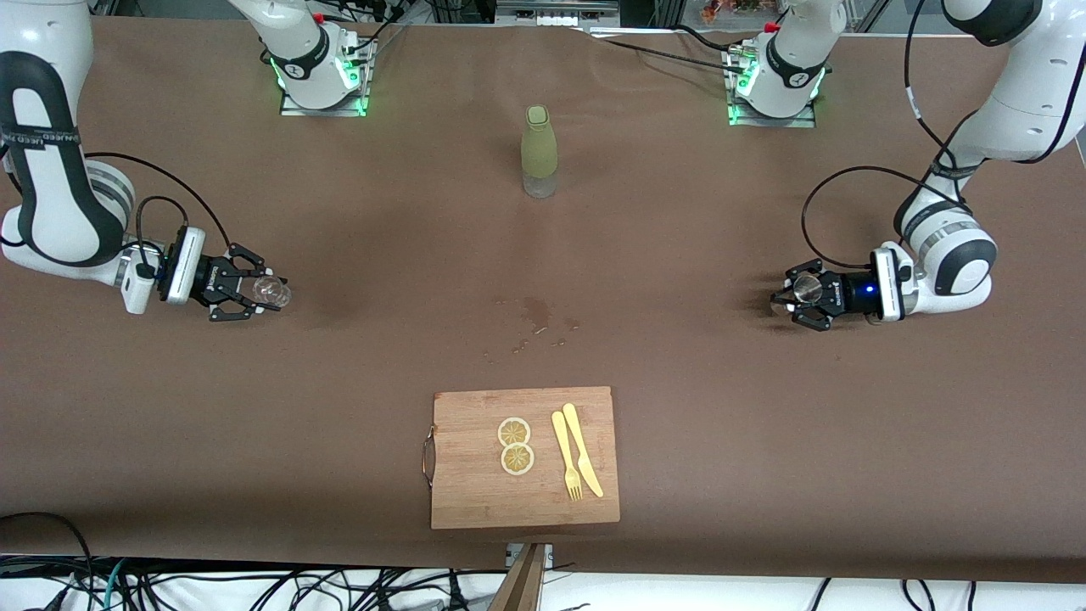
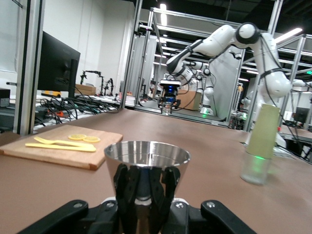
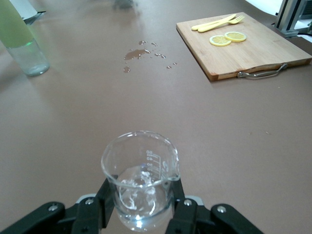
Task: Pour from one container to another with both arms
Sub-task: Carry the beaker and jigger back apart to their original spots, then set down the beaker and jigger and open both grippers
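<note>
Surface: brown-covered table [image 1: 356,407]
On it: tall olive-green bottle [image 1: 539,151] — wet spill patch [image 1: 536,316] — wooden cutting board [image 1: 475,488] nearest the front camera

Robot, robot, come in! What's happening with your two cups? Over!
Left tool shut on steel jigger, right tool shut on glass cup. Both upright, far apart. Between them only a small spill on the table.

Front camera high, facing the bases; wrist cameras low, close — all share the cutting board [image 1: 524,458].

Left hand [image 1: 793,299] and right hand [image 1: 254,293] both clamped, low, well apart.
</note>
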Action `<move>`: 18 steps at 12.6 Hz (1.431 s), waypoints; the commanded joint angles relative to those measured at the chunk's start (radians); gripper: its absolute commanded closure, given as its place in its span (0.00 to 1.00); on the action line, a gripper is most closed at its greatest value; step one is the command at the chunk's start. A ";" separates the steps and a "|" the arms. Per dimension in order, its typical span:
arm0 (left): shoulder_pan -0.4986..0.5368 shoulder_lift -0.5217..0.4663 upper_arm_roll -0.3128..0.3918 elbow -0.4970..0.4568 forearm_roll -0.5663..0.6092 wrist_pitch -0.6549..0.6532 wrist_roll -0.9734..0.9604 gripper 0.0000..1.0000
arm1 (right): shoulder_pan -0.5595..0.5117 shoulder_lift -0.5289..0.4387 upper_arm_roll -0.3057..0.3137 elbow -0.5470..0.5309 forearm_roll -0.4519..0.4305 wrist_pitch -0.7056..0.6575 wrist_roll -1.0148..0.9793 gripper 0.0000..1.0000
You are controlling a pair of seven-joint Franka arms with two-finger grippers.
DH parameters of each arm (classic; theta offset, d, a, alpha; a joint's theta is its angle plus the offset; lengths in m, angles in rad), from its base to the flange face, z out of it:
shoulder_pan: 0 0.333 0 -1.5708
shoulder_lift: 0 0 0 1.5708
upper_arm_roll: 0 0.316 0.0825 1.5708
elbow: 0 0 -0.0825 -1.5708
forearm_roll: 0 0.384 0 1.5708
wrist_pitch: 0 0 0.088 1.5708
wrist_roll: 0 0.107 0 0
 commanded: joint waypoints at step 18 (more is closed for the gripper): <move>0.092 0.198 0.113 0.190 0.187 -0.173 0.208 0.92 | -0.088 0.260 0.008 0.150 0.138 0.000 -0.165 0.00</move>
